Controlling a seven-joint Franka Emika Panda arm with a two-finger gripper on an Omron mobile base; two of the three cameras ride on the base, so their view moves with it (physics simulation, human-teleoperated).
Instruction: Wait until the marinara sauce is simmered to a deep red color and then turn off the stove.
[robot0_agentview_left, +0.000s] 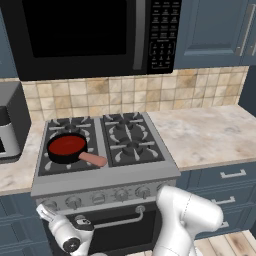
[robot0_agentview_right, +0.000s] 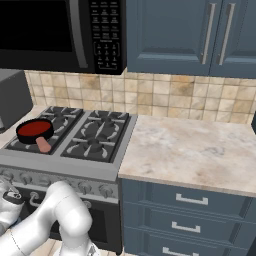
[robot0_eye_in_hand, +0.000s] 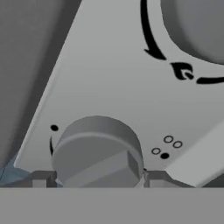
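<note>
One pan (robot0_agentview_left: 66, 148) of marinara sauce (robot0_agentview_left: 67, 145), four burners

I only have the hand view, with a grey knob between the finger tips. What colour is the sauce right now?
Observer: The marinara sauce is deep red. It sits in the black pan on the front left burner of the stove.
Operator: Which knob am I at?
Observer: The gripper is open at what looks like the leftmost knob of the front row.
Operator: Where does the pan's handle point?
Observer: The pinkish handle points front-right, toward the stove's middle.
</note>
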